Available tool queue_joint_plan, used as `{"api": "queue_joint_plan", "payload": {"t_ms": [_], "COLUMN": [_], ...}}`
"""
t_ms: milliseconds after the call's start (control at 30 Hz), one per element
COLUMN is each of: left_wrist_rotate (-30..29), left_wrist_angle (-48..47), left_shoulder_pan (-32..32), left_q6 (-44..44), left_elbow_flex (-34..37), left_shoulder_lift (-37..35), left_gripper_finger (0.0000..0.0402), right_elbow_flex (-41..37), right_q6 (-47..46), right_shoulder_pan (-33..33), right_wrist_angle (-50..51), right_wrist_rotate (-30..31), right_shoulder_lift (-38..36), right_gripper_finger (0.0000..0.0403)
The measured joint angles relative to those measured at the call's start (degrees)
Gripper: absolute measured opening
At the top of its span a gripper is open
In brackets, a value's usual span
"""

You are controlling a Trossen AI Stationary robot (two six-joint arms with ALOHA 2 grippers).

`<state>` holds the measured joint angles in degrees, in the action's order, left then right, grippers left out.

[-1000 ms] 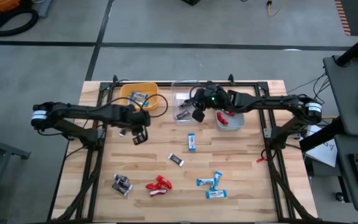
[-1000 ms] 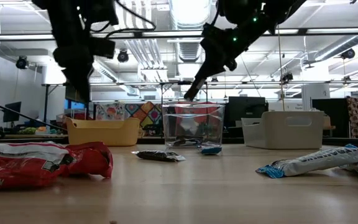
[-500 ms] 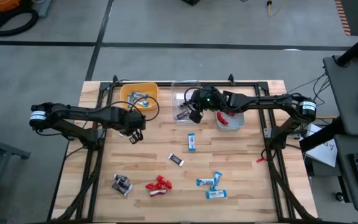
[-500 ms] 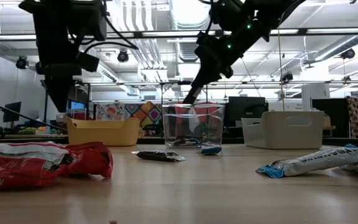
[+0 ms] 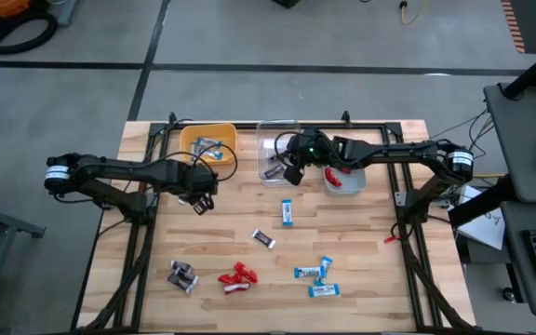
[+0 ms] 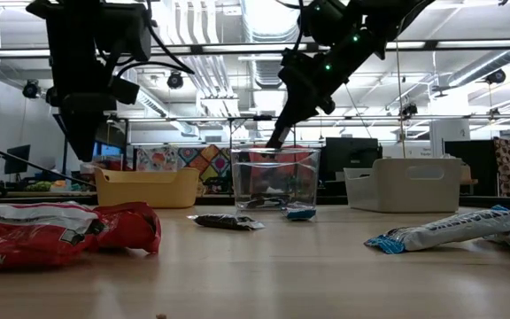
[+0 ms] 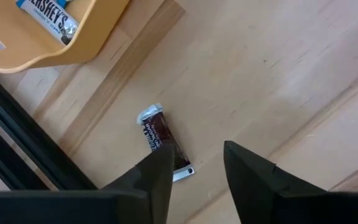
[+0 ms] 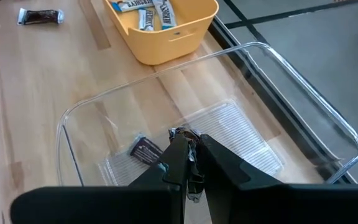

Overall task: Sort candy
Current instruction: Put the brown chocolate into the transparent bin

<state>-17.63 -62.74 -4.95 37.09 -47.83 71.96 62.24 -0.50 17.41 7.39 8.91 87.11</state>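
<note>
Candy in small wrapped pieces, scattered over the light wooden table (image 5: 361, 242) in the high view: dark brown bars with silvery ends (image 5: 183, 275) near the front left, bright red pieces (image 5: 237, 276) beside them, blue-and-white pieces (image 5: 316, 276) to the front right, one blue-and-white piece (image 5: 288, 213) and one dark brown piece (image 5: 264, 239) mid-table. Along the back edge, yellow plastic bin (image 5: 208, 146), clear plastic bin (image 5: 275, 160), grey bin (image 5: 345, 178) with red pieces inside. Left gripper (image 5: 203, 197) just in front of the yellow bin; right gripper (image 5: 292, 170) over the clear bin.

Low view: red wrappers (image 6: 60, 232) close at left, right gripper (image 6: 275, 140) at the clear bin's (image 6: 275, 180) rim.

Left wrist view: fingers (image 7: 257, 177) parted, nothing between them, a dark brown silvery-ended bar (image 7: 164, 141) lying on the table beyond, partly hidden by one finger.

Right wrist view: fingers (image 8: 219, 163) pinched on a dark wrapped piece with a silvery end (image 8: 190, 147) above the clear bin's floor, another dark piece (image 8: 145, 150) already inside.
</note>
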Motion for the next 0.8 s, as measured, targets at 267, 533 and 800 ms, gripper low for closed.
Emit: {"api": "queue_joint_plan", "payload": {"t_ms": [267, 533, 800], "left_wrist_rotate": [0.10, 1.68, 5.50], "left_wrist_angle": [-0.05, -0.07, -0.03], "left_shoulder_pan": [0.20, 0.46, 0.81], "left_q6": [-0.53, -1.27, -4.12], "left_elbow_flex": [-0.04, -0.09, -0.11], "left_shoulder_lift": [0.02, 0.02, 0.02], "left_gripper_finger": [0.0157, 0.0160, 0.0160], "right_elbow_flex": [0.00, 0.02, 0.02], "right_q6": [1.05, -0.13, -2.89], "right_shoulder_pan": [0.00, 0.00, 0.00], "right_wrist_angle": [-0.42, -0.64, -0.43], "right_wrist_rotate": [0.13, -0.50, -1.47], "right_shoulder_lift": [0.00, 0.00, 0.00], "right_gripper_finger": [0.0029, 0.0048, 0.0159]}}
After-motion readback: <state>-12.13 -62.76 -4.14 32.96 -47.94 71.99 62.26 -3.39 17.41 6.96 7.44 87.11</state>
